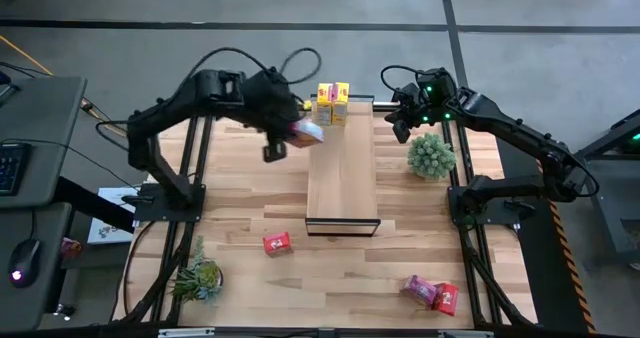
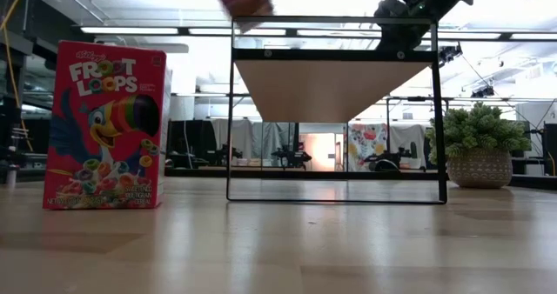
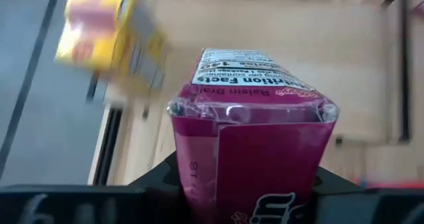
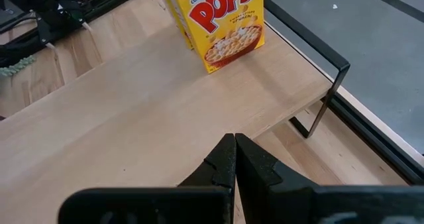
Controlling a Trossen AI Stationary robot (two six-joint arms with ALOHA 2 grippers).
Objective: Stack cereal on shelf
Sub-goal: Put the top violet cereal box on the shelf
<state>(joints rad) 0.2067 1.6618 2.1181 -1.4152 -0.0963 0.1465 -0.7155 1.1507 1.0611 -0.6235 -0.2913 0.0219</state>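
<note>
We see the left gripper (image 1: pixel 300 130) clamping one pink box (image 1: pixel 307 130), seemingly long axis toward two yellow boxes (image 1: pixel 333 103) on the shelf (image 1: pixel 342 178); right gripper (image 4: pixel 234 159) closed, empty.

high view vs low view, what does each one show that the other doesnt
Only the high view shows the two yellow boxes on the shelf's far end, the red box and pink box lying at the table's near right, a second plant, and the whole of both arms.

Only the low view shows the Froot Loops box's printed front, the shelf's underside, and the room behind.

Both show the shelf, a pink box held above it, the right gripper, and the round plant.
</note>
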